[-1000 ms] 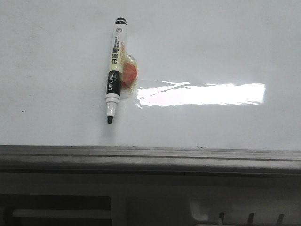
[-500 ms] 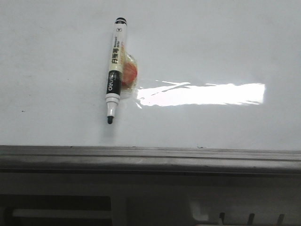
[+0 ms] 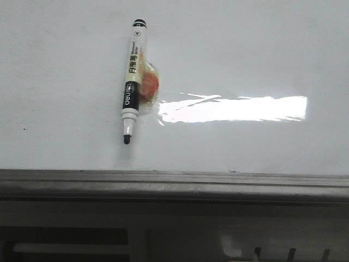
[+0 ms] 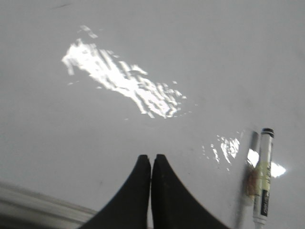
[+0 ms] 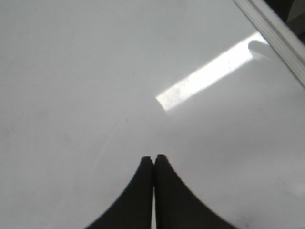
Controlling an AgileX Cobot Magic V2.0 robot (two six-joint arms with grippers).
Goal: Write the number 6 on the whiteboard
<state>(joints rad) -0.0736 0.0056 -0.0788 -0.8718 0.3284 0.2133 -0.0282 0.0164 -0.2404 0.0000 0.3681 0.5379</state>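
Nothing has clearly moved since the earlier front views; the marker [image 3: 131,82] sits a touch higher in the picture, a shift too slight to pin on the pen itself.

Nearest the robot, the grey rail [image 3: 174,183] runs along the near edge of the whiteboard [image 3: 245,49]. Beyond it, on the left half of the board, the marker lies uncapped with its black tip toward the near edge and its tail toward the far edge, tilted slightly. A small orange-red piece [image 3: 149,85] under a clear wrap touches its right side about midway along the barrel. A bright rectangular glare [image 3: 234,109] stretches from just beside that piece toward the right edge.

No ink line shows anywhere on the board: the number 6 is not yet written.

In the left wrist view the left end effector [image 4: 151,160] hangs above the bare surface with its two black fingers pressed together, holding nothing; the marker [image 4: 263,179] lies off to one side of it, apart, and the rail [image 4: 43,210] crosses one corner of that view. In the right wrist view the right end effector [image 5: 153,160] is likewise closed tip to tip and empty, over bare white board, with the glare [image 5: 209,76] and the rail [image 5: 279,33] beyond it.
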